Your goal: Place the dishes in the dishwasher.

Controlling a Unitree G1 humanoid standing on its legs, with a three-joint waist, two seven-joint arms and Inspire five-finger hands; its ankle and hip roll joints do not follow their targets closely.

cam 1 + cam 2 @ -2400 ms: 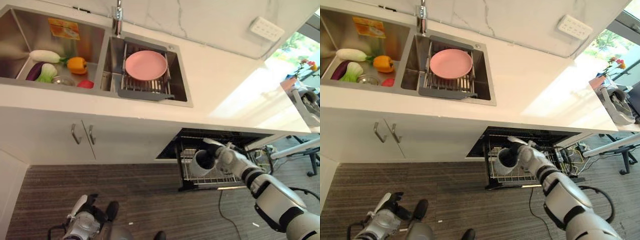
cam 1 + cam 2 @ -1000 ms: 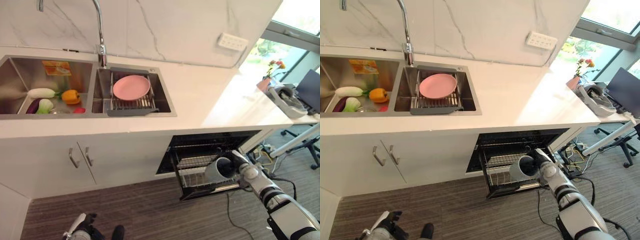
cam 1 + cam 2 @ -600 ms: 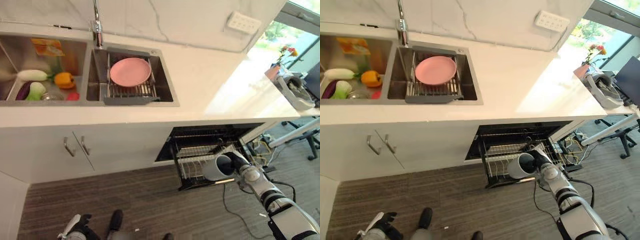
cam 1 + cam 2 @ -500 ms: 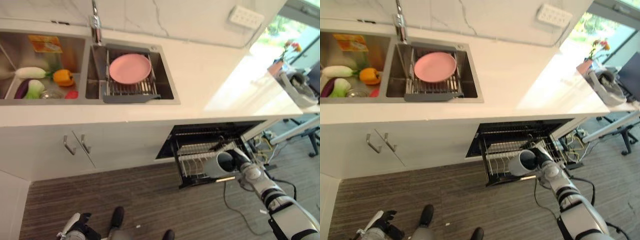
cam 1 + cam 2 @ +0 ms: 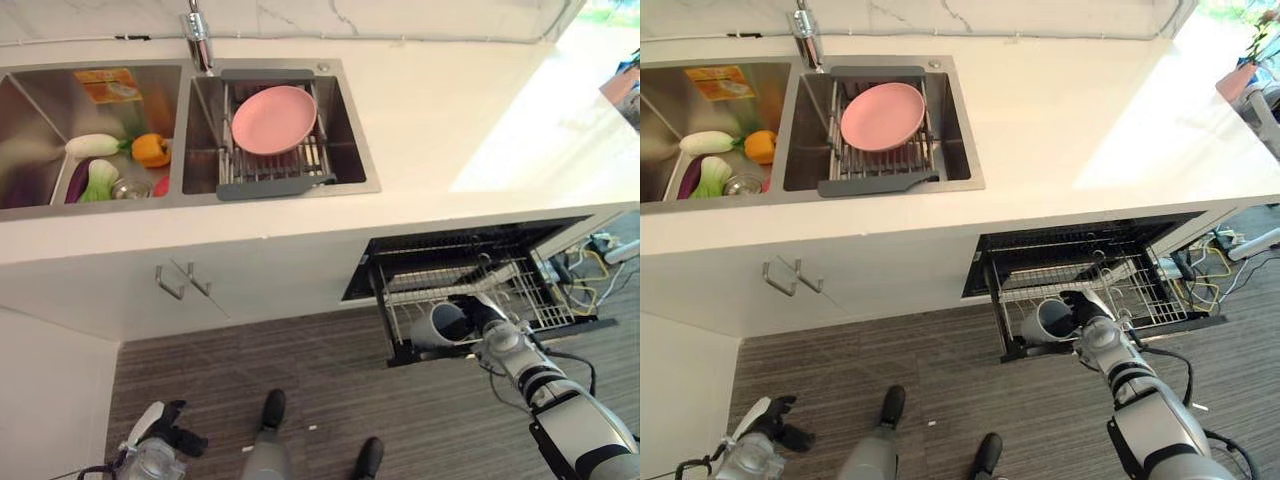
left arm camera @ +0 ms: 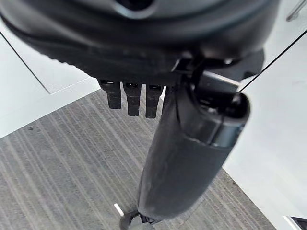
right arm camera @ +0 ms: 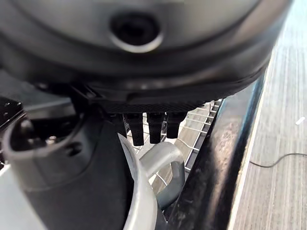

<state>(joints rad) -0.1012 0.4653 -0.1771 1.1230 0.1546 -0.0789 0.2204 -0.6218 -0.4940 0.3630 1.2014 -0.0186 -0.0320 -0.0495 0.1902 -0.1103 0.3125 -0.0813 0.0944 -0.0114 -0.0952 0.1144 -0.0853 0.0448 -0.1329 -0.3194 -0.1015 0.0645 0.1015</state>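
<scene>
My right hand (image 5: 492,320) is opening around a grey mug (image 5: 440,325), with the thumb (image 7: 53,153) at the rim and the fingers (image 7: 151,127) outside. The mug lies tilted on its side at the front left of the pulled-out dishwasher rack (image 5: 500,285), its handle (image 7: 165,165) against the wires. A pink plate (image 5: 273,105) rests on the drying rack (image 5: 270,165) in the right sink basin. My left hand (image 5: 160,440) hangs low over the floor, its fingers (image 6: 132,98) relaxed and holding nothing.
The left sink basin (image 5: 40,110) holds vegetables, among them an orange pepper (image 5: 152,150). White cabinet doors with handles (image 5: 185,280) stand left of the dishwasher. The rack's black front bar (image 7: 216,158) runs close beside the mug. Striped floor (image 5: 300,370) lies in front.
The camera has shifted, so the whole scene sits differently. My right hand has brought the mug down from in front of the rack into its front left corner.
</scene>
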